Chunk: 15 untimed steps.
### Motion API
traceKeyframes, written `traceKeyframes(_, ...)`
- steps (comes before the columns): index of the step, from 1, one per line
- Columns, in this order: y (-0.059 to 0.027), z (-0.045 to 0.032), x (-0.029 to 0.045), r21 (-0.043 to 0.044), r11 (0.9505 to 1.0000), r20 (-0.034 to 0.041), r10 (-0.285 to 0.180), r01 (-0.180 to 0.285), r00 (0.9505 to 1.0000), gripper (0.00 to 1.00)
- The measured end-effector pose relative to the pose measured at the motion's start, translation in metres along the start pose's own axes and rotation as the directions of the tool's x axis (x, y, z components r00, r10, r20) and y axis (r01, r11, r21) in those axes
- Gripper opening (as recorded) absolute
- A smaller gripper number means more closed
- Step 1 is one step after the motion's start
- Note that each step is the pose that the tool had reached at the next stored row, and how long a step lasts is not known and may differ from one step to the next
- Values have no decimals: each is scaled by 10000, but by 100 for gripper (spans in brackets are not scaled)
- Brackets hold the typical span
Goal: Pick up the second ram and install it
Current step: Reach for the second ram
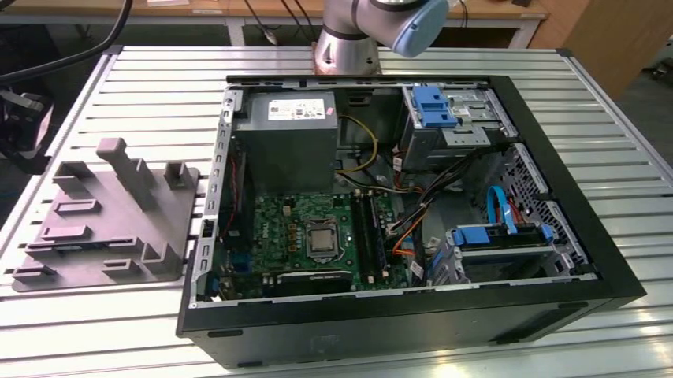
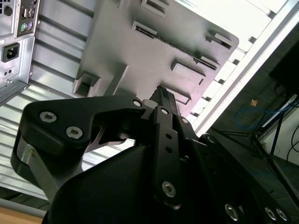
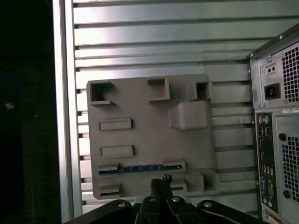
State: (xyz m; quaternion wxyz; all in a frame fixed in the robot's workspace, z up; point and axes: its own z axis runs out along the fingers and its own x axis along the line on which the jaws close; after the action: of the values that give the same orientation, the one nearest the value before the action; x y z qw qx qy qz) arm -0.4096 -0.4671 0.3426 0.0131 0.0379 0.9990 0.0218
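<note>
The ram stick (image 3: 140, 168) stands on edge in the grey tray (image 3: 140, 116), crosswise just ahead of the gripper (image 3: 161, 181), whose fingers seem pressed together, holding nothing.

You won't get anything readable here. The white label (image 1: 299, 108) on the power supply (image 1: 282, 153) has print, maybe spec lines, but it's too tiny. Same with the sticker (image 3: 290, 110) on the case's rear panel (image 3: 274, 144).

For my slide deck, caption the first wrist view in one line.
Gripper pointed at the gray holder tray, where the second ram stands on edge, beside the computer case.
</note>
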Motion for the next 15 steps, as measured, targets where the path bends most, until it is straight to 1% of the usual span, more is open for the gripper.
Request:
traceKeyframes(9, -121, 97, 60, 0, 10000, -1, 0, 0, 10000, 10)
traceKeyframes(13, -147, 155, 76, 0, 10000, 0, 1, -1, 10000, 10)
traceKeyframes(15, -149, 161, 78, 1, 10000, -2, 1, -1, 10000, 10)
